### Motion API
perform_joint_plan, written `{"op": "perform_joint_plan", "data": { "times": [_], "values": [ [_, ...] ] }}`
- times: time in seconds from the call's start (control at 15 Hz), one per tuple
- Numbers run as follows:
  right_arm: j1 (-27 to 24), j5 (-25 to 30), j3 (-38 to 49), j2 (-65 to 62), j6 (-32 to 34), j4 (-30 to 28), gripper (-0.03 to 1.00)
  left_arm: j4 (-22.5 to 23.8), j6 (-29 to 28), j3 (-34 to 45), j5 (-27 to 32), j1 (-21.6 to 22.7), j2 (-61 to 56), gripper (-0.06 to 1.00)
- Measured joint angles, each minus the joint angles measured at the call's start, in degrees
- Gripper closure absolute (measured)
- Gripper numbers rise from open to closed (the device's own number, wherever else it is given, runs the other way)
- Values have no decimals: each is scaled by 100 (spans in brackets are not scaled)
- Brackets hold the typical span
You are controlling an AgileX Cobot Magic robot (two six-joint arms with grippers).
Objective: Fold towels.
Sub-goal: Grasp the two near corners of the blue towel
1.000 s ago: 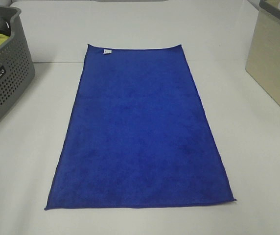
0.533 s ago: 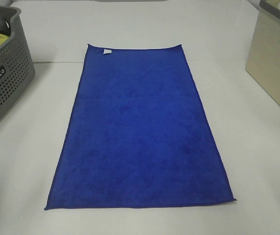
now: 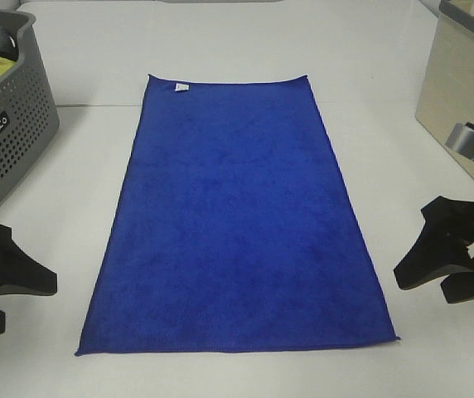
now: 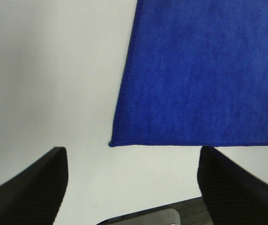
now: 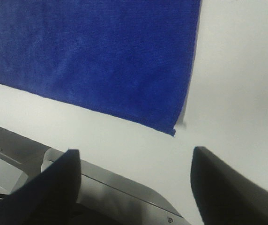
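White table: blue towel lies flat; left gripper and right gripper flank it, jaws spread, empty.

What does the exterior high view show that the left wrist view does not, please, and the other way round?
Only the exterior high view shows the whole blue towel with its white label, the grey basket, the beige box and the right tool. Only the left wrist view shows a grey part close to the left tool. Both show the towel's near corner lying flat on the white table and the left tool open, apart from the towel.
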Motion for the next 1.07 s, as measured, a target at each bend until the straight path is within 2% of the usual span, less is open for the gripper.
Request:
{"op": "perform_joint_plan", "data": {
  "times": [0.07, 0.13, 0.27, 0.4, 0.53, 0.8, 1.07],
  "values": [
    [0, -74, -23, 390, -92, 69, 31, -596, 573, 17, 69, 0, 309, 22],
    [0, -97, -29, 533, -120, 97, 31, -745, 722, 17, 80, 0, 384, 22],
    [0, -178, -29, 1066, -372, 401, 30, -1541, 1553, 17, 109, -17, 802, 22],
    [0, -350, -29, 1266, -630, 630, 27, -1988, 2126, 6, 103, -183, 1140, 22],
    [0, -550, -40, 1427, -716, 733, 27, -2131, 2332, -132, 92, -344, 1495, 22],
    [0, -859, -46, 1856, -808, 877, 27, -2166, 2372, -665, 34, -796, 2246, 22],
    [-17, -476, -63, 2406, -1719, 2074, 31, -2309, 2298, -1037, 350, -1083, 2693, 22]
  ]
}}
